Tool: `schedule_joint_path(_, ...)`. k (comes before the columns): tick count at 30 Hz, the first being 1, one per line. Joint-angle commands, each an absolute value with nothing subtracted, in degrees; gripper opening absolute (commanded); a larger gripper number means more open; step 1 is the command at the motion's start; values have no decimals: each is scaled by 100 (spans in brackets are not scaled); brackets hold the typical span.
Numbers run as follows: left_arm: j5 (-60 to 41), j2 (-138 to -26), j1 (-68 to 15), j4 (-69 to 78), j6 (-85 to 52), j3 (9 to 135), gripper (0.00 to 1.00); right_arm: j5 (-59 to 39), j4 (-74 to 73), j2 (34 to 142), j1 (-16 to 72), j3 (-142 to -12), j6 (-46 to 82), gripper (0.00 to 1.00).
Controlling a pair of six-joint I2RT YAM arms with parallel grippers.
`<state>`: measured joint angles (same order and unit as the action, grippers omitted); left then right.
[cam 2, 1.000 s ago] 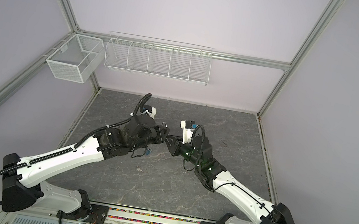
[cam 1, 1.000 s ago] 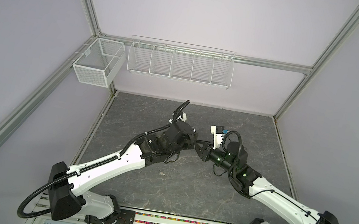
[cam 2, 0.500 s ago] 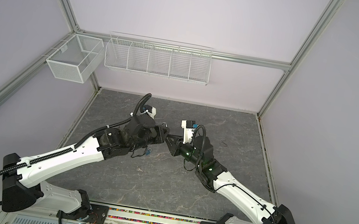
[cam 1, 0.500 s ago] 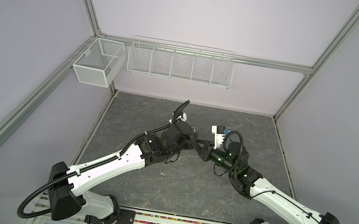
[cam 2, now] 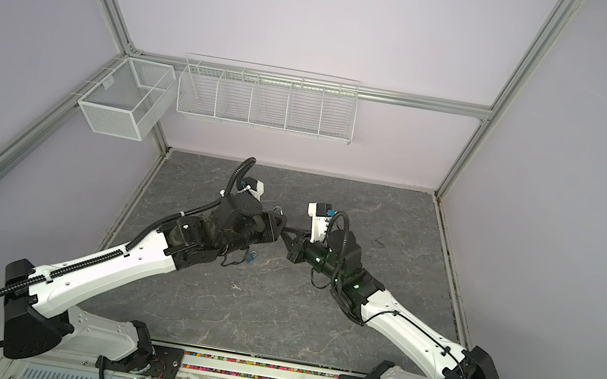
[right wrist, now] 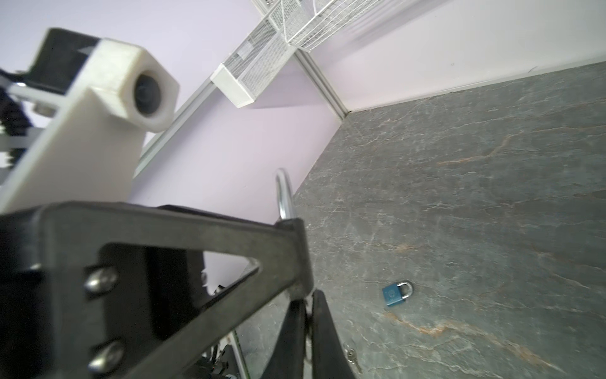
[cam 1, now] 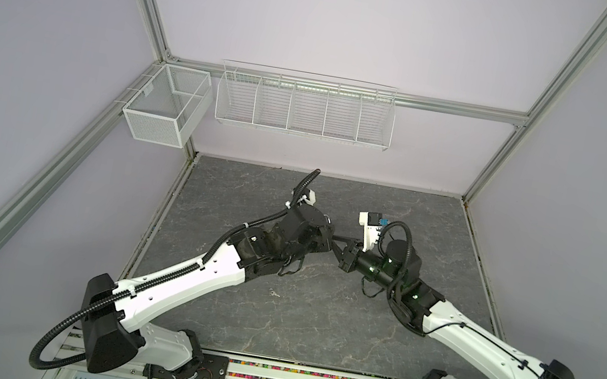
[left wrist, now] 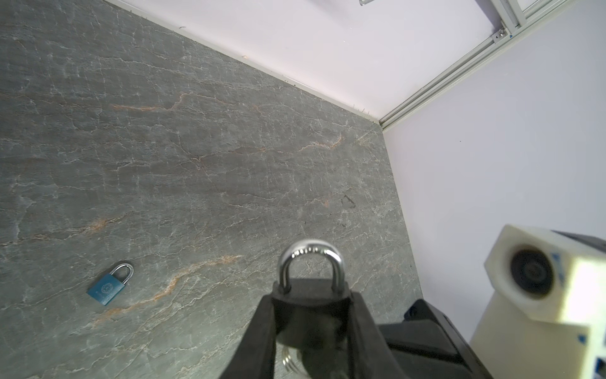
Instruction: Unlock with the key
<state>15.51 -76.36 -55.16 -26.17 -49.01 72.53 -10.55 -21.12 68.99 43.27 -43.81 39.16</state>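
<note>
Right gripper (right wrist: pixel 307 306) has shut its jaws over the last second; both arms otherwise sit as they were.

Left gripper (left wrist: pixel 311 293) clamps the black padlock (left wrist: pixel 310 311) by its body, jaws partway open around it, holding it above the middle of the table (left wrist: pixel 196 147). A spare blue padlock (left wrist: pixel 106 288) lies below. The right fingers (right wrist: pixel 324 334) now meet just under the lock, where a key ring (left wrist: pixel 288 357) shows. They are probably pinching the key, though it is hidden, so turning looks next.
</note>
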Motion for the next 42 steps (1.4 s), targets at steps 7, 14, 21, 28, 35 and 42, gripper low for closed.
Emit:
schedule_joint_path(7, 1030, -7274, -5480, -1875, -4997, 6932, 0, -1567, -2754, 6732, 4243, -4447, 4620, 6)
schedule_joint_path(14, 605, -7277, -5346, -1320, -5137, 6586, 0, -1922, -3286, 6750, 4214, -4535, 5102, 6)
schedule_joint_path(21, 482, -7268, -5298, -978, -5180, 6403, 0, -2133, -3799, 6821, 4197, -4571, 5546, 6)
schedule_joint_path(28, 413, -7213, -5251, -564, -5264, 6233, 0, -2212, -4069, 6899, 4195, -4570, 5931, 6)
schedule_joint_path(35, 555, -7206, -5232, -835, -5083, 6434, 0, -2055, -3348, 6819, 4213, -4656, 5471, 6)
schedule_joint_path(42, 1029, -7197, -5231, -1584, -4632, 6793, 0, -1716, -2474, 6723, 4213, -4692, 4786, 9)
